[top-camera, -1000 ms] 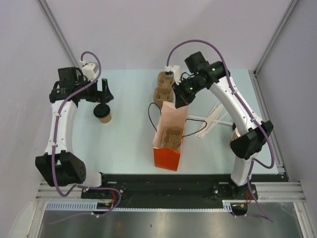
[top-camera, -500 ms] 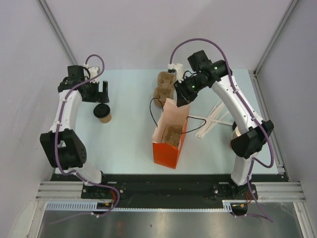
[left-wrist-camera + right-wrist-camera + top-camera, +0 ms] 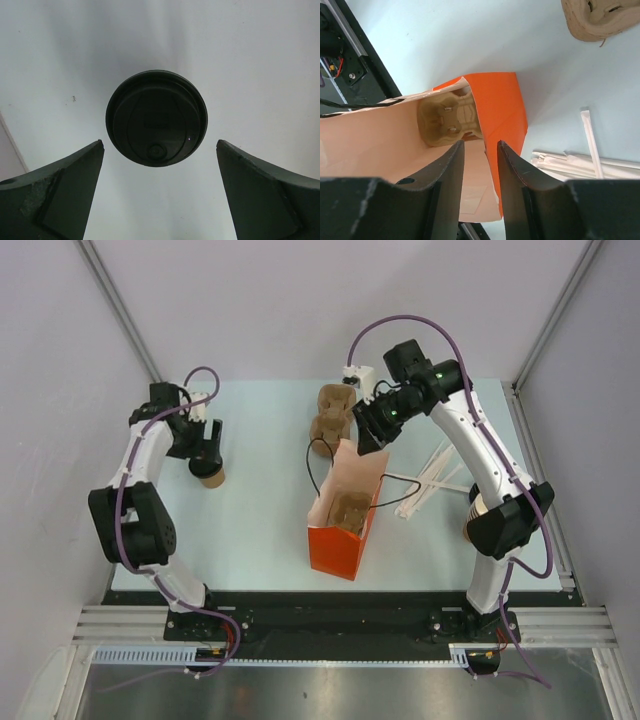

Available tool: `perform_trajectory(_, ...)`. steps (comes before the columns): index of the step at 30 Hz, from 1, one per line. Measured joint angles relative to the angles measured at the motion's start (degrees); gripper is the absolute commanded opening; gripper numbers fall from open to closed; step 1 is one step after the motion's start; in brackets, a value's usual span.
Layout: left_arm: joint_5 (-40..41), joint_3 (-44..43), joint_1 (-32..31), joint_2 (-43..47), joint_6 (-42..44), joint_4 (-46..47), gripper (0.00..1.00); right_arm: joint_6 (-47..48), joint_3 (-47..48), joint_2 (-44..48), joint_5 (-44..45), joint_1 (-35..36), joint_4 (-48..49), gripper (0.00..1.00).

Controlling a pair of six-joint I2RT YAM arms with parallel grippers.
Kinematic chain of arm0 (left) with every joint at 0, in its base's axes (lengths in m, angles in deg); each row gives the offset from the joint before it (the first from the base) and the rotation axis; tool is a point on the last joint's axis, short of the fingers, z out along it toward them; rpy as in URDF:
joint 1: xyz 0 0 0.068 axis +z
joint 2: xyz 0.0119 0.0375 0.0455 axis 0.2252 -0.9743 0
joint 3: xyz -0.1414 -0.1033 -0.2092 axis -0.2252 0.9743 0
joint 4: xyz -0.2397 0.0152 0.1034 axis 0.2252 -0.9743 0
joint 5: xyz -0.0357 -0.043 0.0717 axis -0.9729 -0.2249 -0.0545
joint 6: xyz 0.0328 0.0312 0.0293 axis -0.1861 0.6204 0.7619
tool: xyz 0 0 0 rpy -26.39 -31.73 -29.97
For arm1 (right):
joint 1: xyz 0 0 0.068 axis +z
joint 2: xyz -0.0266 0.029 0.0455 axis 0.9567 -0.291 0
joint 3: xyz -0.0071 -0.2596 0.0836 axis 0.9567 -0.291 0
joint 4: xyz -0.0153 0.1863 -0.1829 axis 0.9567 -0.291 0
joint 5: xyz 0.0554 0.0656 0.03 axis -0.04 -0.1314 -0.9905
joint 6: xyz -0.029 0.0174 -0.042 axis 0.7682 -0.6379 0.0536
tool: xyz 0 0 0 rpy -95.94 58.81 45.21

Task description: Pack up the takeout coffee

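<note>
The left gripper, spread wide and empty, has swung over the black-lidded takeout coffee standing left of centre in the top view, while the right gripper has just loosened off the orange paper bag rim, so a grasp looks next.

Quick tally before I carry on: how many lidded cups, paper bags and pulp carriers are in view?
Tan paper cup with black plastic lid: 1
Orange paper bag: 1
Brown moulded-pulp cup carriers: 2, one inside the bag, one outside it
Total: 4
</note>
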Motion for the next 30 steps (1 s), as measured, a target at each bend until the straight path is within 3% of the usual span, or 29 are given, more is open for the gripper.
perform_trajectory(10, -0.02, -0.68, 0.57, -4.28, 0.94, -0.15, 0.88, 0.02, 0.0, 0.0, -0.83, -0.57, -0.07, 0.38)
perform_trajectory(30, -0.24, -2.47, 0.94, -5.95, 0.81, 0.24, 0.95, 0.26, 0.0, 0.0, -1.86, -1.22, -0.52, 0.38)
